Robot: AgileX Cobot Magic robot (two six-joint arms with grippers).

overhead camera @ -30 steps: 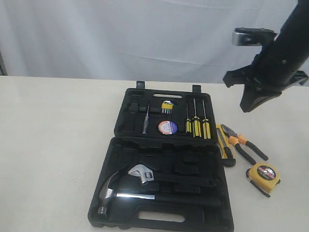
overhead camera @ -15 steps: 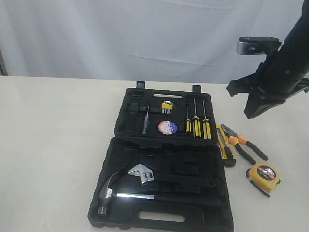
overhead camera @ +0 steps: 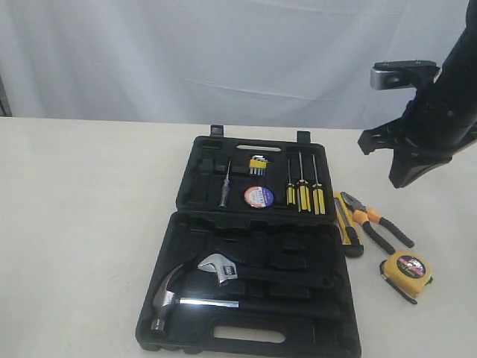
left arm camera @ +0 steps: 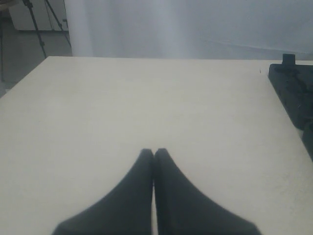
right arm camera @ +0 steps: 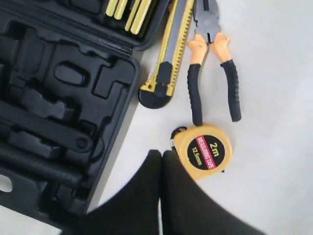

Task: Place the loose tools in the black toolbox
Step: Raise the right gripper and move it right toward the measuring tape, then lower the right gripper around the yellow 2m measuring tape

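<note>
The black toolbox lies open on the table, and its far half holds the blue tape roll. To its right the yellow-black utility knife, the orange-and-black pliers and the yellow tape measure lie loose. High over them hangs my right gripper, shut and empty. In its wrist view the shut tips sit beside the tape measure, with the knife, pliers and toolbox beyond. My left gripper is shut over bare table, the toolbox to one side.
A steel claw hammer and wrench rest in the near half of the case. Yellow-black screwdrivers and small hex keys fill the far half. White cloth backs the table.
The right arm has swung to the right and slightly lower, still shut. The tools and the toolbox have not moved.
</note>
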